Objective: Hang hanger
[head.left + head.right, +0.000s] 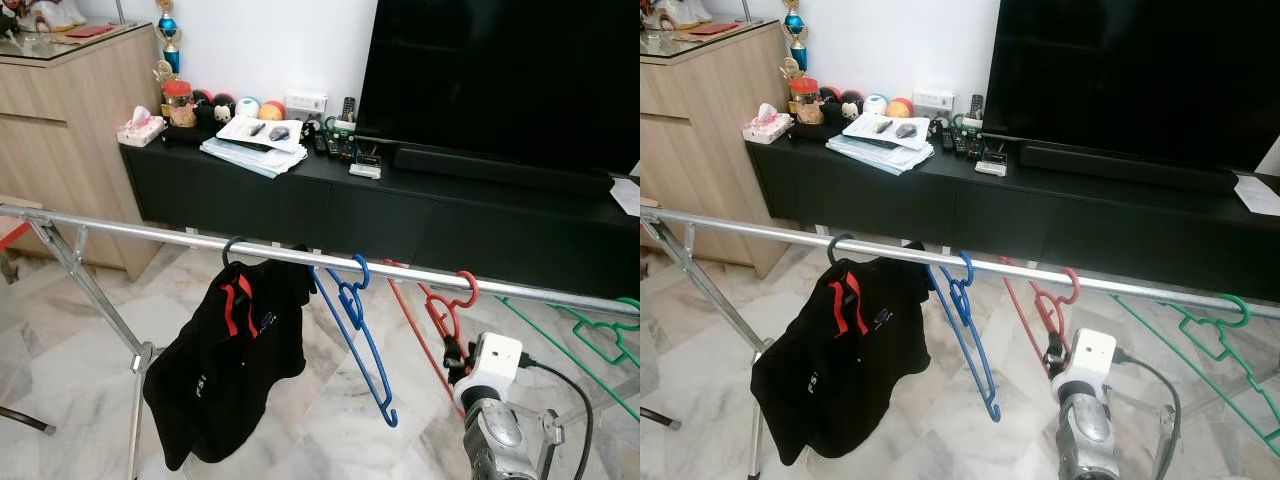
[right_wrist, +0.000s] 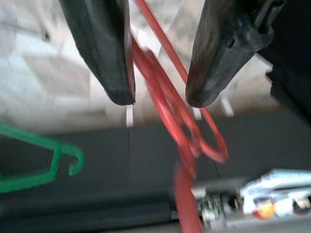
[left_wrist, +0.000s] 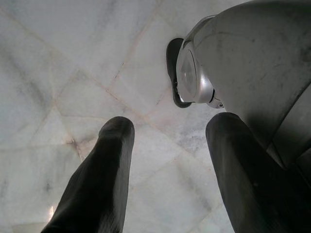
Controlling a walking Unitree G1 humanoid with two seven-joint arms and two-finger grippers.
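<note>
The red hanger [image 1: 445, 310] sits right of centre in the left eye view, its hook [image 1: 466, 286] over the metal rail [image 1: 180, 236] that crosses the frame, between the blue hanger [image 1: 358, 335] and the green hanger [image 1: 600, 335]. The right gripper [image 2: 160, 99] reaches up from the lower right, just below that hook. In the right wrist view its fingers [image 2: 104, 53] stand apart around the red wires, one finger touching them, not clamped; judging by this, the hanger now hangs by its own hook and the grip is let go. At centre left a black garment [image 1: 225, 355] hangs from a dark hanger. The left gripper [image 3: 165, 170] hangs idle over the marble floor [image 3: 58, 73], fingers open.
</note>
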